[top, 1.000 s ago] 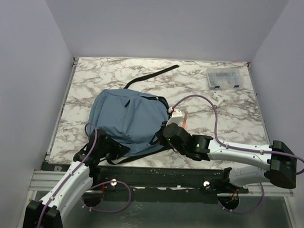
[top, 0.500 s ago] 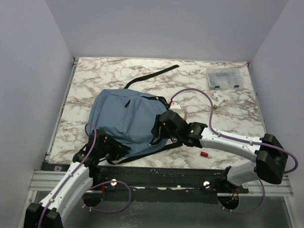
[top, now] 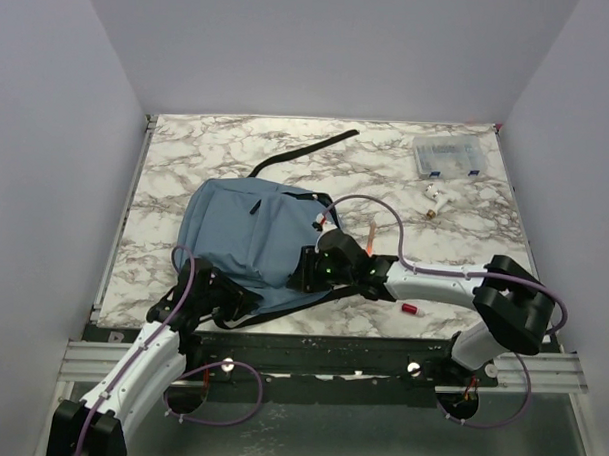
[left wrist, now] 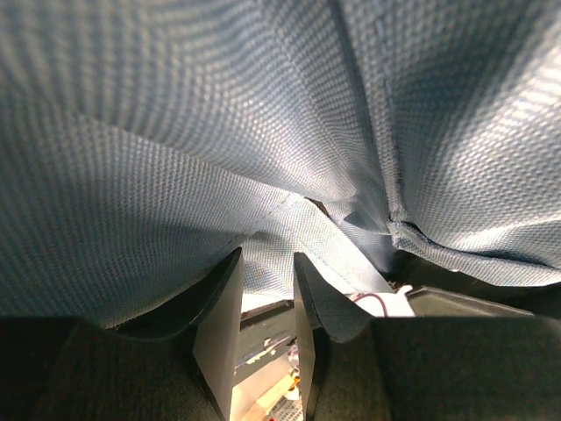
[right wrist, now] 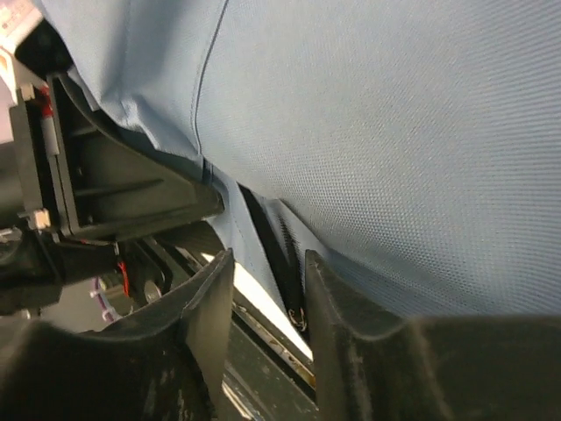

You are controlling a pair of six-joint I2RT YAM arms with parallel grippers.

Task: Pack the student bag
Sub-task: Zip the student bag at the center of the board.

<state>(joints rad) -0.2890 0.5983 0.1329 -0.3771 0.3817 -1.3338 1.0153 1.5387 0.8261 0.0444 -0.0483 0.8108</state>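
The student bag [top: 249, 236] lies flat on the marble table [top: 464, 244], straight ahead of both pincers, with its near edge at their tips. The top view places the left pincer [top: 225, 299] at the bag's near left corner and the right pincer [top: 306, 272] against its near right side, but it hides how either pair of jaws stands.

The left wrist view settles this only partly. Slate-blue cloth drapes over the tips of the left pincer [left wrist: 263, 263], and a fold reaches down between the jaws, which stand a narrow way apart. Whether they clamp that fold I cannot tell.

In the right wrist view the right pincer [right wrist: 267, 263] is spread, with the bag's hem and a dark zipper band [right wrist: 280, 254] lying in the gap.

Only the top view shows the rest. A small red piece [top: 411, 309] lies to the right of the right pincer, beside its arm. A black strap [top: 302, 153] trails away beyond the bag, and a clear plastic box [top: 448, 157] sits well beyond, far to the right.
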